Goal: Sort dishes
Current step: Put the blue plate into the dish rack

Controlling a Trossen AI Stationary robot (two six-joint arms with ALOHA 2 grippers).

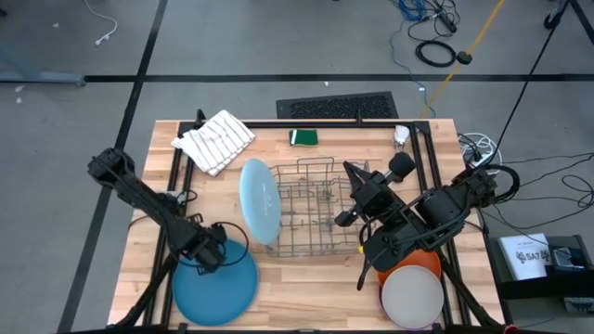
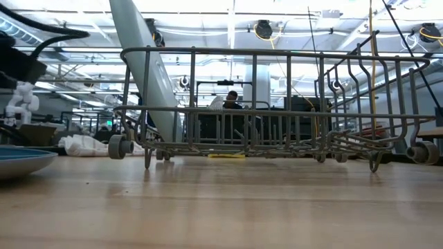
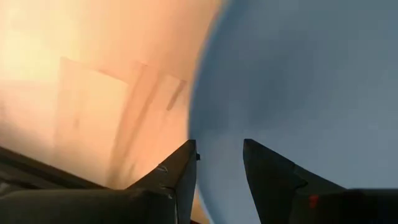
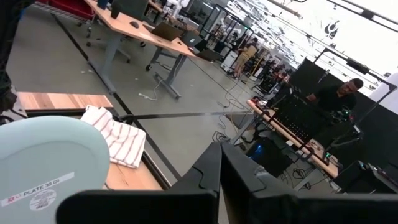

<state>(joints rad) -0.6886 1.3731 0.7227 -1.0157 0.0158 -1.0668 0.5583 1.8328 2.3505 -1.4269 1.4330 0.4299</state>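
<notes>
The left claw [image 1: 206, 252] hangs low over the far rim of the darker blue plate [image 1: 215, 289], which lies flat at the near left of the counter [image 1: 306, 288], with its fingers [image 3: 180, 171] apart and nothing between them; to do this well, I think it should slide one finger under the rim and squeeze slowly. At the near right, small plates [image 1: 413, 295] sit stacked, and the right claw [image 1: 345, 218] is clenched shut and empty high above the right end of the wire rack [image 1: 320, 209]. A light blue plate [image 1: 260, 199] already stands up in the rack's left end, and farther off lies the striped cloth [image 1: 215, 139].
</notes>
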